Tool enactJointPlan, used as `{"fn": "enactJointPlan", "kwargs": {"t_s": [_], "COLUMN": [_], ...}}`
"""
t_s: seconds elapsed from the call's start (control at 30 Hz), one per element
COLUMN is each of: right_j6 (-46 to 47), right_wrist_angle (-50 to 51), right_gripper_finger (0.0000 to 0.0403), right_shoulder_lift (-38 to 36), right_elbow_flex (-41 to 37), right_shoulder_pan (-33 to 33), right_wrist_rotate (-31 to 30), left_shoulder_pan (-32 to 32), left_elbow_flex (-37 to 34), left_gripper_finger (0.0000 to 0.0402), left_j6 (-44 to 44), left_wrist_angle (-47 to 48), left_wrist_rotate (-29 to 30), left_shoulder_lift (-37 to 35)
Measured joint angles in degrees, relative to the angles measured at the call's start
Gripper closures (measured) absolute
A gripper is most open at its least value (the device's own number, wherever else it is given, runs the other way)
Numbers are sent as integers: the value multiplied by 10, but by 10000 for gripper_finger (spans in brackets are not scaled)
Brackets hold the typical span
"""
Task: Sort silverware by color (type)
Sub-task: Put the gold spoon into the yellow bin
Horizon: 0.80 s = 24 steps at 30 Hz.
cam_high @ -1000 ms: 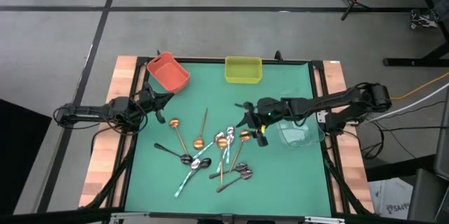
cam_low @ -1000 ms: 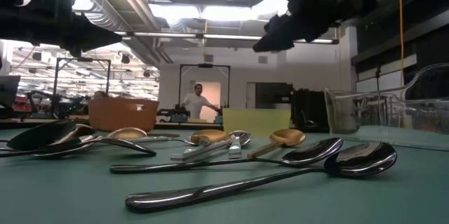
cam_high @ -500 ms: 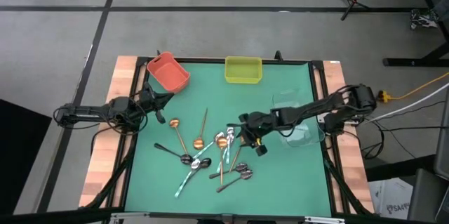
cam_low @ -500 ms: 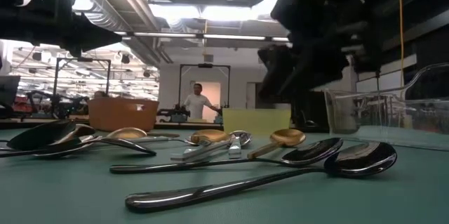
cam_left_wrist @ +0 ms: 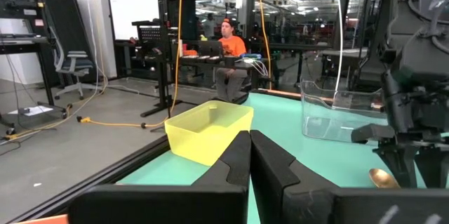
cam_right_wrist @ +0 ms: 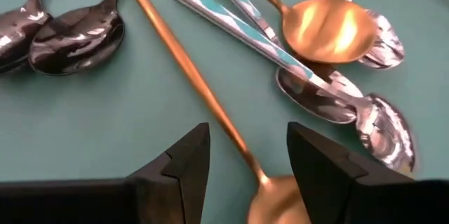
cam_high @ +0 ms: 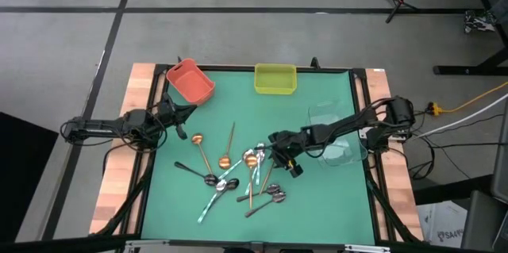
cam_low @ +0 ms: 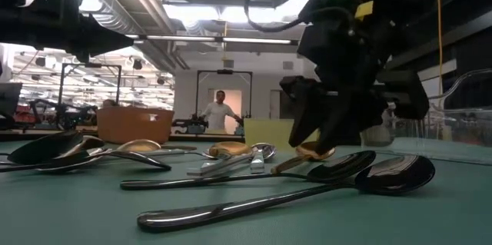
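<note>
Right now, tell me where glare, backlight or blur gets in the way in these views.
Low view: bright ceiling lights backlight the right gripper into a dark shape; the nearest black spoon shows glare streaks and soft focus. Right wrist view: the gold spoon bowl flares; the dark fingers are blurred. High view: evenly lit.

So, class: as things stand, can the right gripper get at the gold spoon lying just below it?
Probably yes. The right gripper hangs open just over the gold spoon, one finger on each side of its handle. Nothing lies on that stretch of handle, and the neighbouring silver spoon lies clear of it.
</note>
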<state>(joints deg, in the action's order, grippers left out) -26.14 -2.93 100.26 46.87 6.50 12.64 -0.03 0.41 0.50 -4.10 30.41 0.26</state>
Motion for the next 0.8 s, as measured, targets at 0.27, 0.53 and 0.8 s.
{"fn": "enactJointPlan", "kwargs": {"t_s": [0.27, 0.53, 0.8], "right_j6": [-18, -17, -16], "right_wrist_angle": [6, 8, 4], "right_gripper_finger": [224, 224, 224], "right_shoulder_lift": [1, 27, 34], "right_elbow_flex": [0, 2, 2], "right_shoulder_pan": [0, -1, -2], "right_wrist_rotate": [0, 12, 20], "left_shoulder_pan": [0, 0, 0], "left_elbow_flex": [0, 0, 0], "left_gripper_finger": [401, 401, 401], "left_j6": [0, 0, 1], "left_wrist_angle": [0, 0, 0], "left_wrist_rotate": [0, 0, 0], "left_shoulder_lift": [0, 0, 0]}}
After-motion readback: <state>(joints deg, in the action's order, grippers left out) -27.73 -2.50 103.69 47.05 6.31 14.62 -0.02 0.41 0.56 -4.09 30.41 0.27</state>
